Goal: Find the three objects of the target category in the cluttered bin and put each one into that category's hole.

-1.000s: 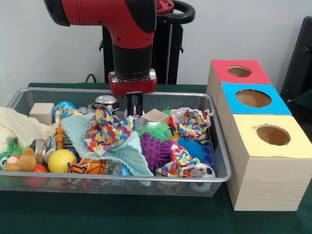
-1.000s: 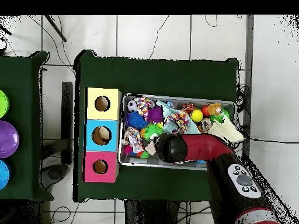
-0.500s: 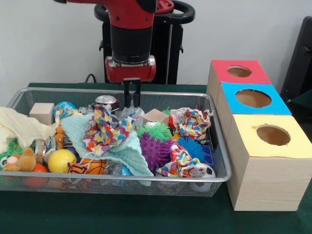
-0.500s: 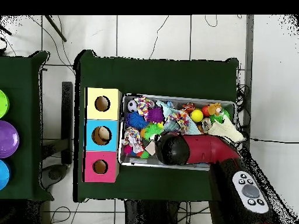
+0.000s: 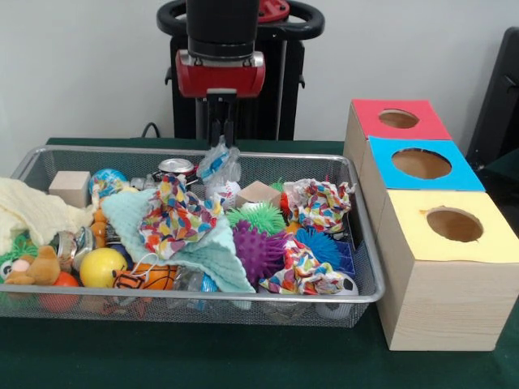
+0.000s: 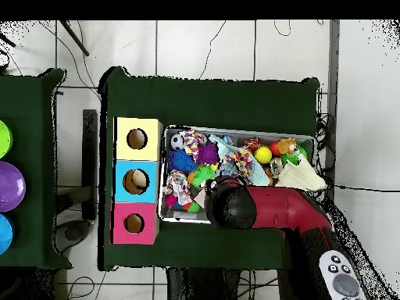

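**Crumpled plastic bottle held above the bin**

The gripper [image 5: 221, 138] is clenched on a crumpled clear plastic bottle [image 5: 219, 166], which hangs above the wire bin's [image 5: 268, 301] far rim. Three holed boxes, red [image 5: 397, 121], blue [image 5: 422, 164] and yellow [image 5: 450, 235], stand just beside the bin's end.

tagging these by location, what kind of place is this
Probably a robotics lab. A red arm works over a wire bin of mixed toys on a green table. Beside it stand wooden boxes with coloured tops and holes, and cables lie across the tiled floor.
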